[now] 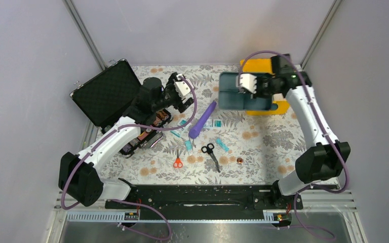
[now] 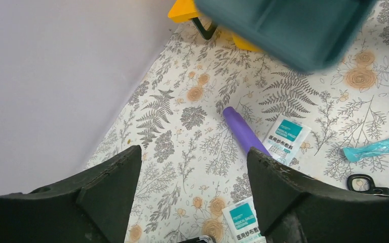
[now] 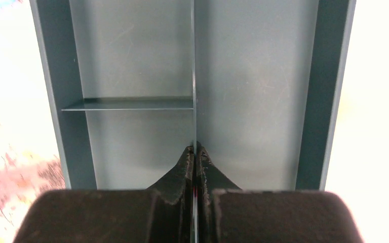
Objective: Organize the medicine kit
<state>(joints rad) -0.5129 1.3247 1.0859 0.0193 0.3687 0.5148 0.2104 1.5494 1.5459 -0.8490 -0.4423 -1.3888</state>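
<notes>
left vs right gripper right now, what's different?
The left gripper is open and empty; the right gripper is shut on the teal tray's centre divider. The left gripper hangs over the table near the purple stick; the right gripper holds the tray off the table by the yellow case. Both have two dark fingers.

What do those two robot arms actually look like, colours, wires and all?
Both the left arm and the right arm have smooth white tube-like segments joined by chunky black joints. A thin purple cable loops loosely along each one. The left gripper and right gripper each have two dark, wedge-shaped fingers, with a white block behind them.
</notes>
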